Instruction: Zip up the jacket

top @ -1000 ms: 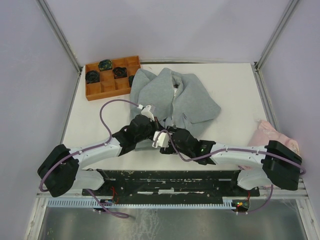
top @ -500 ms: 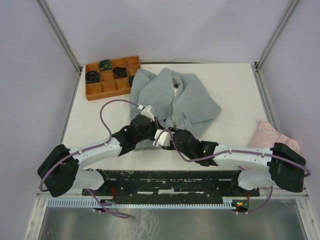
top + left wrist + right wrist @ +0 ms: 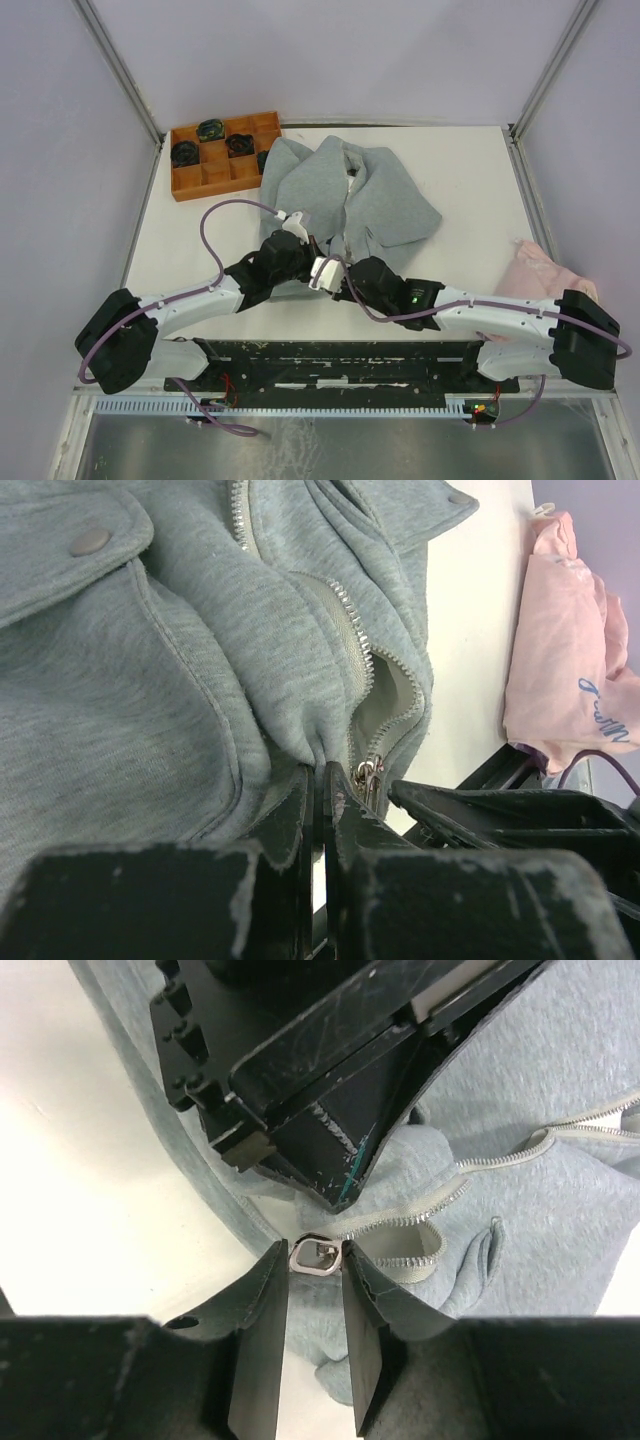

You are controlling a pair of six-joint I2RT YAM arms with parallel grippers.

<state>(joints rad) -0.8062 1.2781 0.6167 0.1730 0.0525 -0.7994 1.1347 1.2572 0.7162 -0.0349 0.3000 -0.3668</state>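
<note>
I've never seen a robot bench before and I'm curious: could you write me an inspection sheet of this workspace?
Surface: white table, walled on three sides.
Job's things: grey jacket lies unzipped; its zipper pull sits at the near hem.
Clutter: orange tray holding dark items, far left beside the jacket; pink cloth at the right edge.
Grippers: left tool shut on the jacket's hem; right tool has its jaws either side of the pull, grip uncertain.
Cables: purple cable loops up near the left tool; a second trails by the right tool.
Surroundings: pale walls, metal frame posts; nothing else seen.
</note>
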